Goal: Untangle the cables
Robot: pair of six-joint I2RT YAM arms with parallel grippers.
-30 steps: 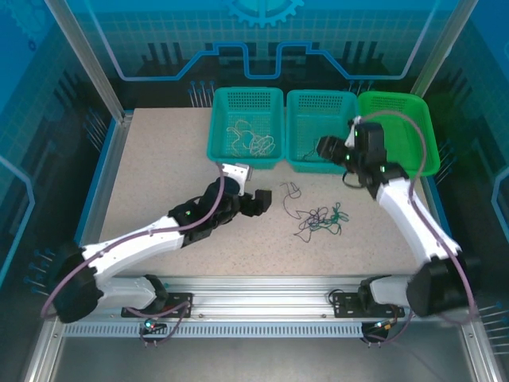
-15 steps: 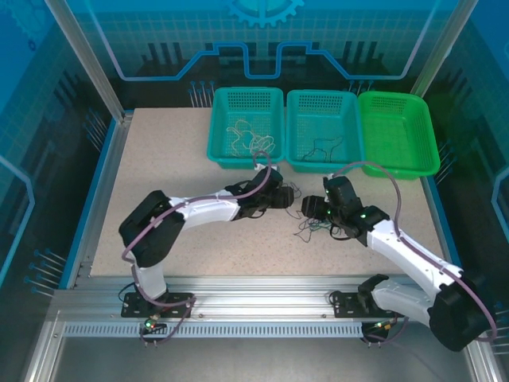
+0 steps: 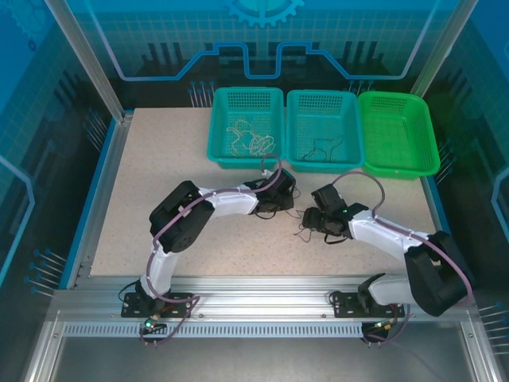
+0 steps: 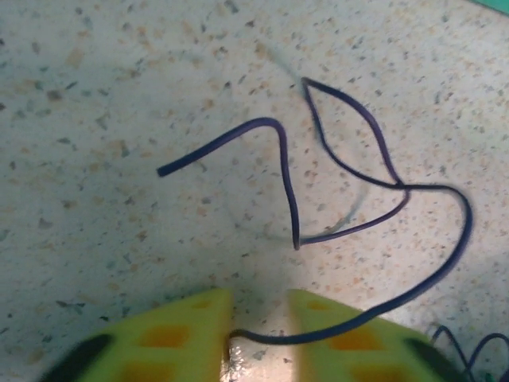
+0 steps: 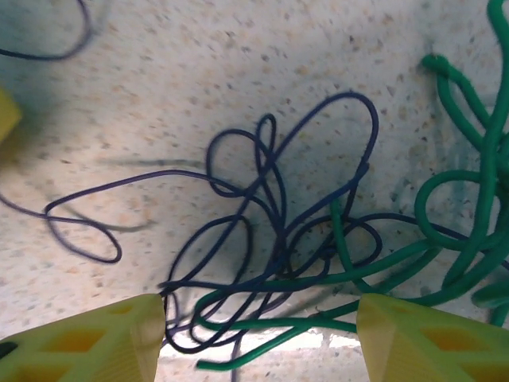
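Left pincer (image 4: 259, 322) nearly closed astride a loose purple cable (image 4: 290, 191) on the worktop (image 4: 95, 95); true grip, cannot tell. Right pincer (image 5: 258, 338) spread wide over the purple-green clump (image 5: 278, 263) nearby. Risk: pulling drags shared loops, cinching knots tighter, or wire slips free.

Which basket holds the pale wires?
The left teal basket; its pale wires set it apart from the middle basket, which holds a dark wire.

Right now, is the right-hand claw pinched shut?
No, the right gripper stands open, its yellow fingers wide apart on either side of the tangled wires.
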